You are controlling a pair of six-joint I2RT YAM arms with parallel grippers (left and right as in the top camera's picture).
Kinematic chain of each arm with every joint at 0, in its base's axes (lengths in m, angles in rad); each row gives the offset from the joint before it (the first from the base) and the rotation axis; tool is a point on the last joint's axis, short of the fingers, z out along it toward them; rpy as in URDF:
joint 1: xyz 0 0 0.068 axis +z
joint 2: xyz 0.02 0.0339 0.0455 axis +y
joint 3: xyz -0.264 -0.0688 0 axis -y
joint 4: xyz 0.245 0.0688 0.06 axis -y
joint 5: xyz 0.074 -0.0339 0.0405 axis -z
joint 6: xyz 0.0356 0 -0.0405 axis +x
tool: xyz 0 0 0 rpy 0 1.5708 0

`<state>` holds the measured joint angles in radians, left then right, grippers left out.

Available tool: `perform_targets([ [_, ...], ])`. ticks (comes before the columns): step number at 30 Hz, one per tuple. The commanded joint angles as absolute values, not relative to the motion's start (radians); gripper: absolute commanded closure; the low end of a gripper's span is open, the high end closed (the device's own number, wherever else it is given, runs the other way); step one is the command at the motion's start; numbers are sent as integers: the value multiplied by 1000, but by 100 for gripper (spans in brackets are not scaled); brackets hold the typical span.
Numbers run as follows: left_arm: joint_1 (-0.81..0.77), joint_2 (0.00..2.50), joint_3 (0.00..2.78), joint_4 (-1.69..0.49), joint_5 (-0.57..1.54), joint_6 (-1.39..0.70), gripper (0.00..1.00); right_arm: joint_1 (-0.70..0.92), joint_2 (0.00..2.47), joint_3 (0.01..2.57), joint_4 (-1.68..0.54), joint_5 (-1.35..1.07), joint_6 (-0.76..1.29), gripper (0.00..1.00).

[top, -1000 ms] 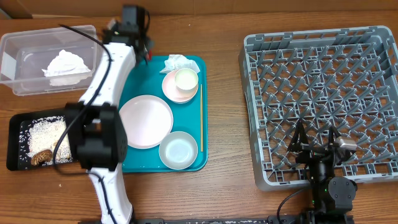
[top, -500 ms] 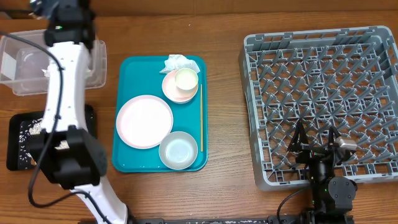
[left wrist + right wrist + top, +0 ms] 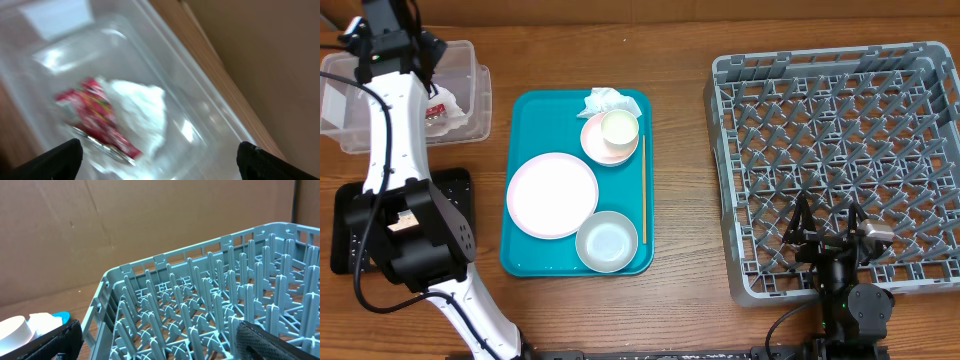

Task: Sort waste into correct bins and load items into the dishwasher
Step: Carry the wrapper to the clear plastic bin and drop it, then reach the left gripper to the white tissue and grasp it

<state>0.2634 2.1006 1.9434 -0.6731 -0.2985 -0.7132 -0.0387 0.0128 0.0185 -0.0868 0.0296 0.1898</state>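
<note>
The left gripper (image 3: 159,160) has swung from beside the flat teal tray (image 3: 525,115) to above the clear plastic rectangular tub (image 3: 210,107), jaws wide apart and empty, with the small red-and-white wrapper (image 3: 95,120) lying inside against the crumpled white paper napkin (image 3: 142,107), grouping dry waste.

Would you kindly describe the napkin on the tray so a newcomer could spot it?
Find the teal tray left of the grey rack. At its far edge, beside the small pink dish holding a cup, lies the napkin. It is the only crumpled thing there; its neighbours are smooth and round.
</note>
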Motion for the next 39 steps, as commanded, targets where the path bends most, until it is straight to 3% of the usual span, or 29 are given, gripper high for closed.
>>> perform_targets([
  [1,199,2034,1946,-669,-47,-622,0,-41,3,8,-80,28,186,0],
  [4,130,2037,1946,-669,147,-548,0,-41,3,8,-80,28,186,0],
  [7,56,2045,1942,-670,114,-541,0,-41,3,8,-80,28,186,0],
  [16,-120,2126,1939,-691,90,-265,0,-41,3,8,-80,28,186,0],
  [31,-213,2325,1939,-772,101,-179,0,-41,3,8,-80,28,186,0],
  [39,-236,2357,1939,-785,36,-180,7,-41,3,8,-80,28,186,0],
])
